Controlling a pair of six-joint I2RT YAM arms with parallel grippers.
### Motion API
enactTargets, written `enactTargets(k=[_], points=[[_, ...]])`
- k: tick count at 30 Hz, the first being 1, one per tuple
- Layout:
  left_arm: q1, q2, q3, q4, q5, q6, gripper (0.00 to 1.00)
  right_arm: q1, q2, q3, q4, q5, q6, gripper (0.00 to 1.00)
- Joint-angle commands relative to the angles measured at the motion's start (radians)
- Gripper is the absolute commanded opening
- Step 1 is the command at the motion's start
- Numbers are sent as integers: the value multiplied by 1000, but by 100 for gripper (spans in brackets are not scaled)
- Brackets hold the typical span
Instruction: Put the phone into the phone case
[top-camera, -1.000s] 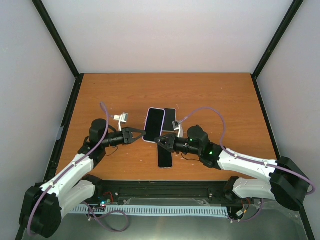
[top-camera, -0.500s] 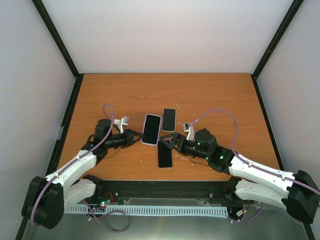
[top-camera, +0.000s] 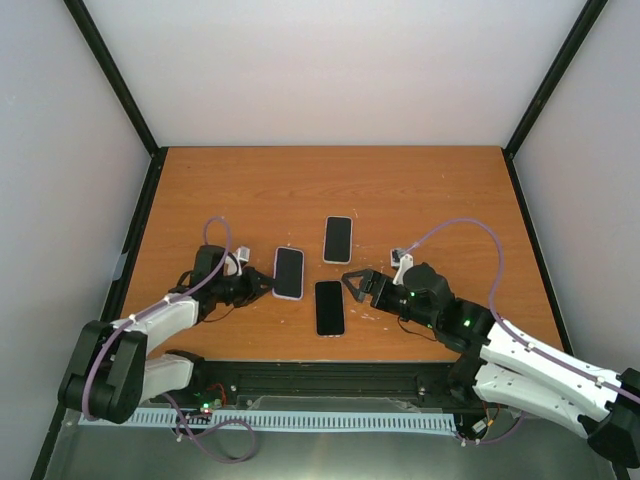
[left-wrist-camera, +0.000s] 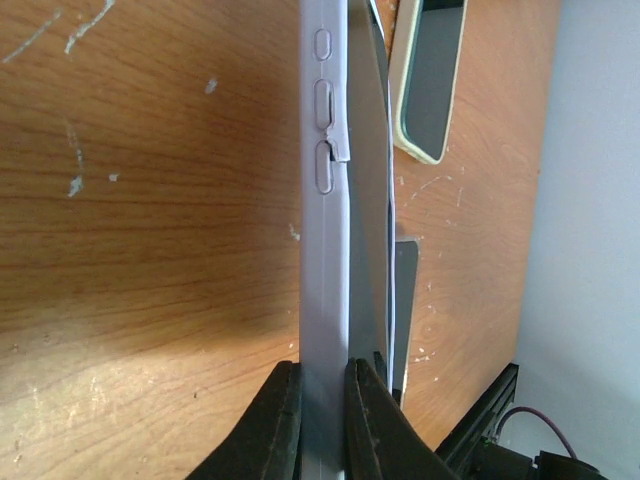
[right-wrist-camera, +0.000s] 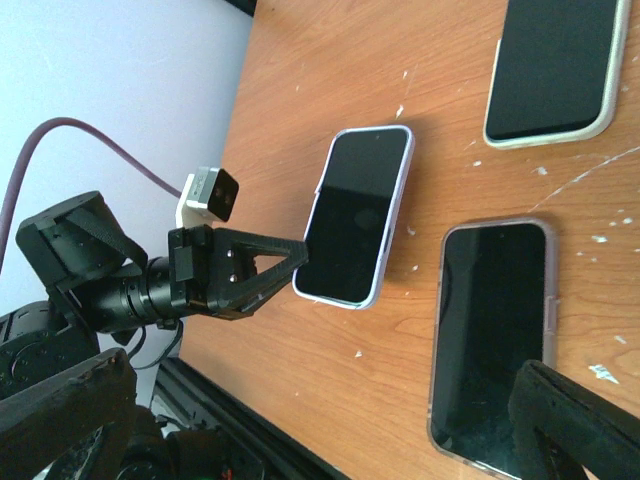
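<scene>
The left gripper (left-wrist-camera: 322, 380) is clamped on one end of the lilac phone case (left-wrist-camera: 325, 200). Only its own wrist view shows the case edge-on with the button cut-outs, while the right wrist view shows the phone (right-wrist-camera: 352, 215) seated in it, screen up. The right gripper (top-camera: 352, 285) gapes wide and empty beside the dark-cased phone (top-camera: 329, 307) on the table (top-camera: 430, 190). From above there are three handsets, the third a cream-cased phone (top-camera: 338, 239), and two grippers.

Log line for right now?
left fingers: shut on lilac phone | right fingers: open, empty | cream phone, dark phone: flat on table
</scene>
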Motion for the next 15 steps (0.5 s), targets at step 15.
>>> enactTargets(k=[15], points=[[4, 56, -4, 60, -13, 34, 25, 2, -48, 85, -199, 171, -61, 100]])
